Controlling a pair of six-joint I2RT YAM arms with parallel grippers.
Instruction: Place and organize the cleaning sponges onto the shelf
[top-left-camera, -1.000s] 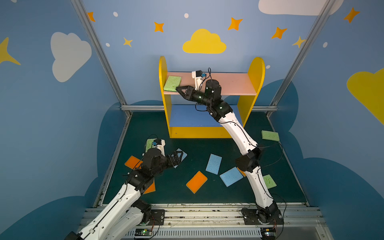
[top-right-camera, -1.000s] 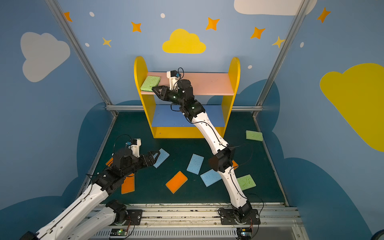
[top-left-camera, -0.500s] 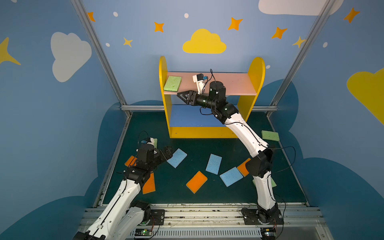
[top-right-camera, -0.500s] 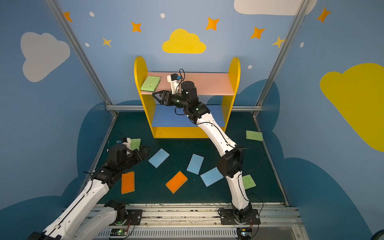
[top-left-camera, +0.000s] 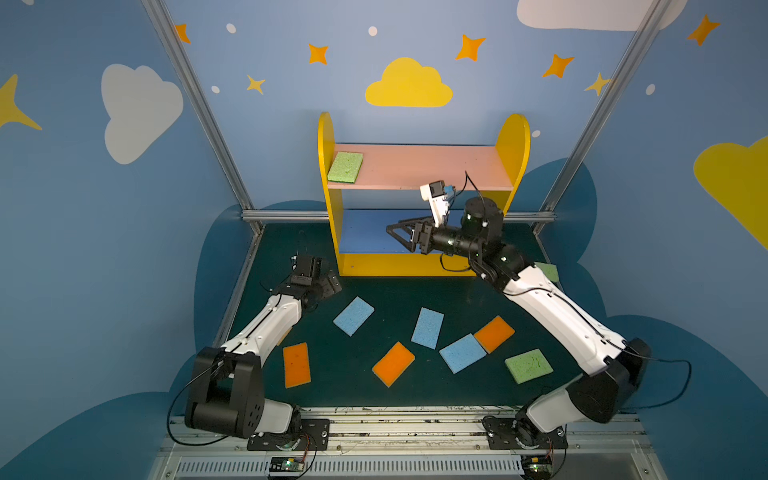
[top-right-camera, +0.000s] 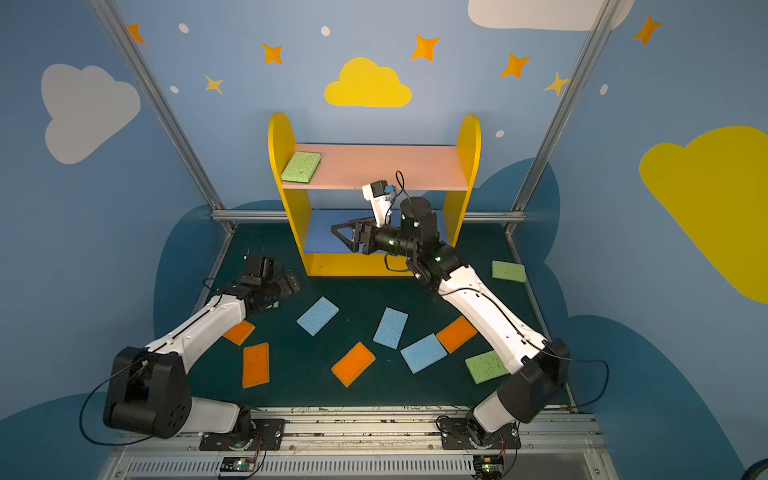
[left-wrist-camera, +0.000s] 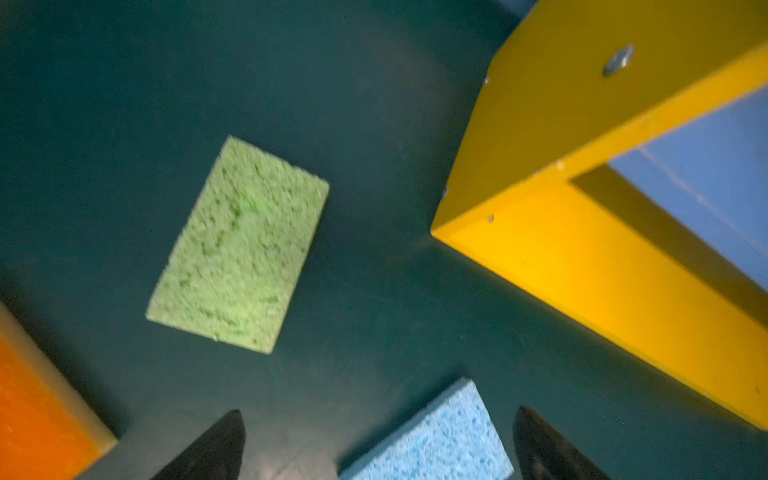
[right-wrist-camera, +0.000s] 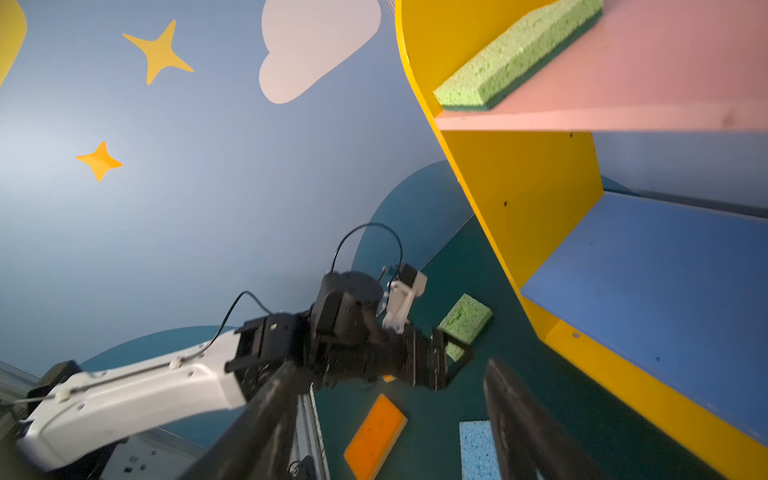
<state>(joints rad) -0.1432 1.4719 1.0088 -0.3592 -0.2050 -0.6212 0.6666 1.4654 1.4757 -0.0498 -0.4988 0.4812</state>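
The placed green sponge (top-left-camera: 345, 167) lies flat on the pink board (top-left-camera: 432, 166) of the shelf (top-left-camera: 513, 141), pushed to the board's 9 o'clock end against the yellow side panel. That is the only piece you have put away. The blue board (top-left-camera: 365, 232) holds nothing.

Ten pieces wait on the dark mat (top-left-camera: 374, 286), with the shelf at its 12 o'clock:
- **Blue:** three blue sponges (top-left-camera: 428, 327) lie around the centre.
- **Orange:** four orange sponges (top-right-camera: 353, 363) run from 8 round to 4 o'clock, one partly under your left arm.
- **Green:** the far green sponge (top-right-camera: 508, 271) sits at 2 o'clock, the near green sponge (top-left-camera: 528, 365) at 4 o'clock and the left green sponge (left-wrist-camera: 239, 249) at 10 o'clock.

Your right gripper (top-left-camera: 392, 230) hangs in front of the blue board, fingers spread with nothing between them. Your left gripper (top-left-camera: 328, 286) hovers low over the mat at 10 o'clock, close above the left green sponge. Its fingers are spread wide and empty.

You are barely started. That green piece looks like the natural next pick.
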